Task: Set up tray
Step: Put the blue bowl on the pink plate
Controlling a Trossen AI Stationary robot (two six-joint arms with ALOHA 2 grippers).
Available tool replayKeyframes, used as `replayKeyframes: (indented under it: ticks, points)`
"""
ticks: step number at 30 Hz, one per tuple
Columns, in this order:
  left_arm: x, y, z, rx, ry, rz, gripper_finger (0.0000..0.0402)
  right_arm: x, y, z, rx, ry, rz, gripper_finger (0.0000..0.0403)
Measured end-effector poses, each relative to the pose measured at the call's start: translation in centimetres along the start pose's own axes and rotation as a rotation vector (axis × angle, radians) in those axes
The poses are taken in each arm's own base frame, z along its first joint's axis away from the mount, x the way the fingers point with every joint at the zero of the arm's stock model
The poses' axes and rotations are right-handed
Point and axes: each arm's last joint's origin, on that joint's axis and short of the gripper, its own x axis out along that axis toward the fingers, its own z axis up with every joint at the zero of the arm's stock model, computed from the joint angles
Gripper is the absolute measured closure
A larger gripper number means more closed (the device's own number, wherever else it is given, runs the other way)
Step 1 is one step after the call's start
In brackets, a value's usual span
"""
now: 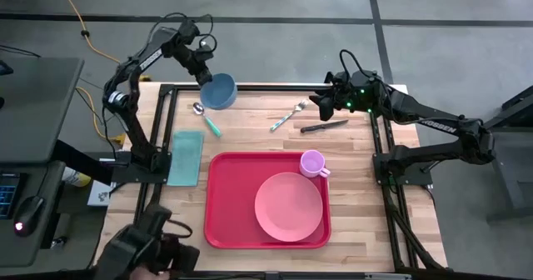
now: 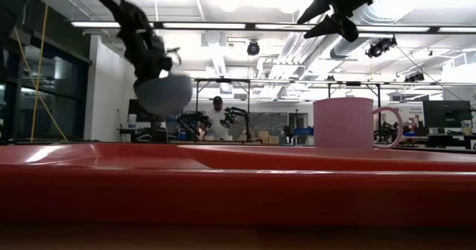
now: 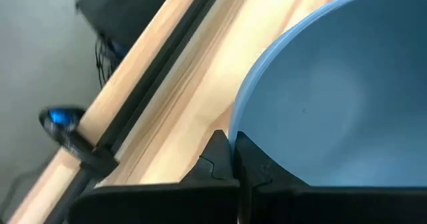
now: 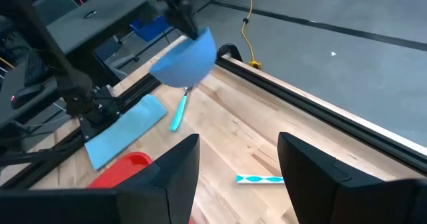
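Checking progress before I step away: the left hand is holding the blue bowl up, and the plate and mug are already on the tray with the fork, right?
Not the fork: the high view shows it on the table beyond the tray. The rest holds: left hand holds the bowl up; plate and mug are on the tray.

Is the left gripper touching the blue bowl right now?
Touching. In the left wrist view the left gripper pinches the blue bowl by its rim, fingers closed on it.

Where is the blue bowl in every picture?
High view: blue bowl far left, held by the left claw.
Low view: upper left, lifted.
Left wrist view: fills the right side.
Right wrist view: upper middle.
Shared landmark: red tray, under the bowl's height.
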Motion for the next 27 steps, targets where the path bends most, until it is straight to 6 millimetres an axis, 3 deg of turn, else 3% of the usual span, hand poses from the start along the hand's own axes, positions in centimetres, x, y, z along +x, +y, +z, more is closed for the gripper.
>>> replayKeyframes:
  ticks: [7, 13, 20, 27]
  points:
    - [-4.3, -6.6, 0.6, 0.127, -0.118, 0.01, 0.0387, 0.0, -0.1, 0.0, -0.015, -0.002, -0.006, 0.0221]
    - [-6.1, -13.6, 0.9, 0.232, -0.193, -0.048, 0.0387, 0.0, -0.1, 0.0, -0.042, 0.0, -0.01, 0.0221]
    - [-6.5, -21.5, 0.7, 0.335, -0.237, -0.14, 0.0387, 0.0, -0.3, -0.2, -0.06, 0.011, -0.045, 0.0221]
    - [-4.7, -27.6, 0.3, 0.394, -0.21, -0.109, 0.0387, 0.0, -1.3, -0.1, -0.065, 0.017, -0.133, 0.0221]
